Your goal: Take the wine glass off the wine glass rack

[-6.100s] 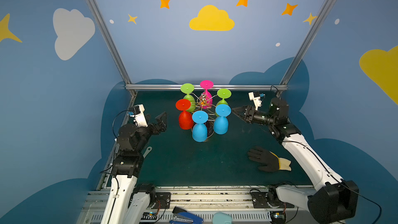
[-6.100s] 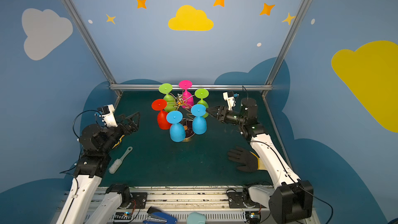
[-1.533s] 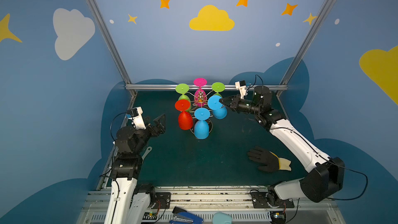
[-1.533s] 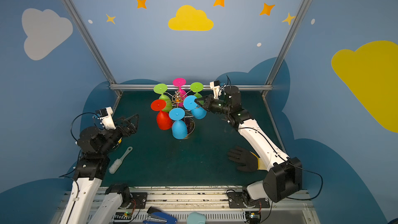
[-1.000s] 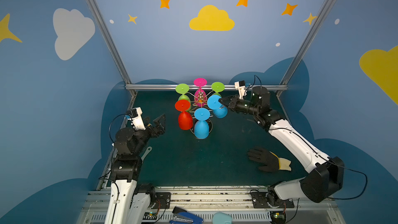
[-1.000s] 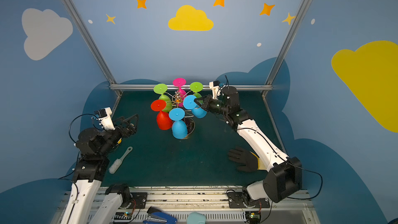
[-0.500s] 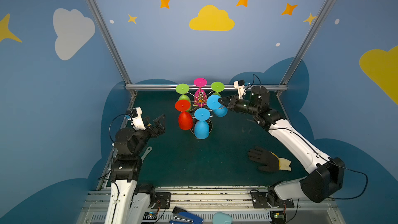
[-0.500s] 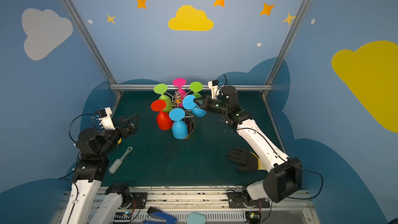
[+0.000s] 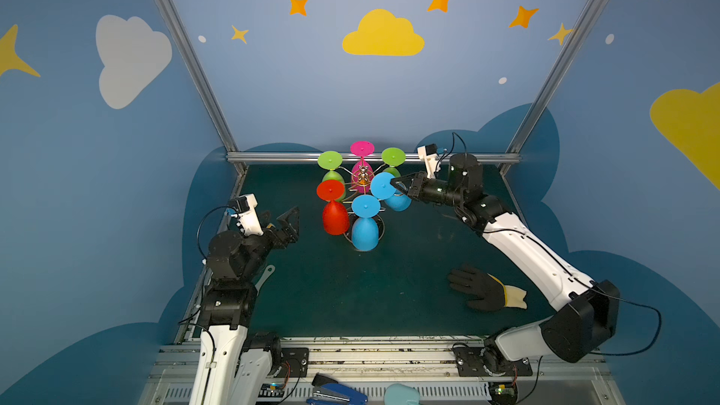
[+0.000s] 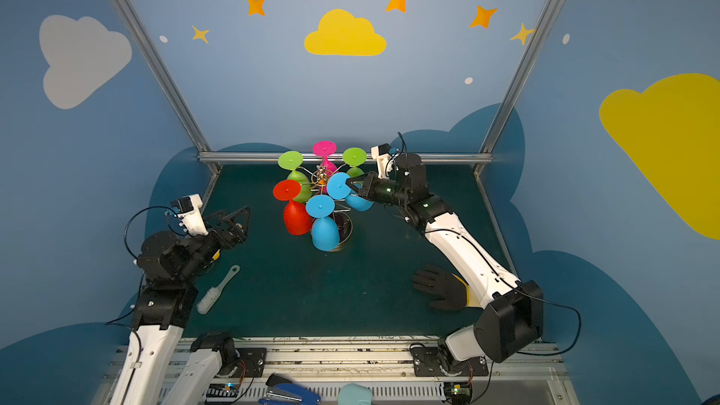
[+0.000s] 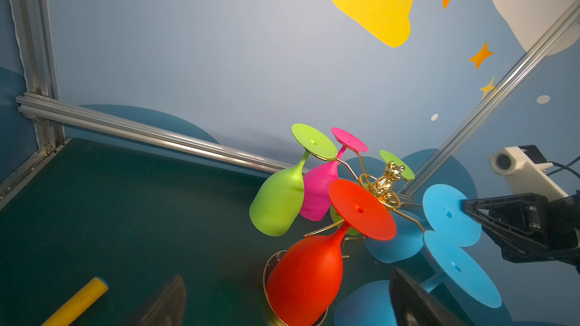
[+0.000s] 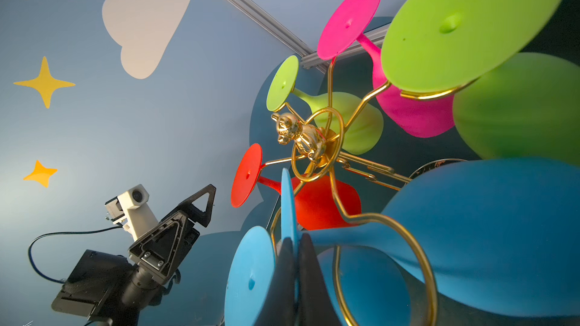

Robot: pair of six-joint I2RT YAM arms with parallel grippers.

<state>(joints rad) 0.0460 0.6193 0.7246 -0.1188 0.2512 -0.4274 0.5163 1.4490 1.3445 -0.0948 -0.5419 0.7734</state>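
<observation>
Wine glass (image 9: 382, 185), blue, clamped by right pincer (image 9: 395, 186).

No readable text or labels anywhere.

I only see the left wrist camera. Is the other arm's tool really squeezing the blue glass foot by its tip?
Observer: Yes. In the right wrist view the right tool is shut on the foot rim of the blue wine glass.
Operator: Is it off the rack?
Observer: Not yet. That view shows its stem seeming to sit in a gold loop of the wine glass rack.
Operator: Anything lying around that I can't see?
Observer: A black glove lies flat, right of the rack and nearer the front, in both top views.
</observation>
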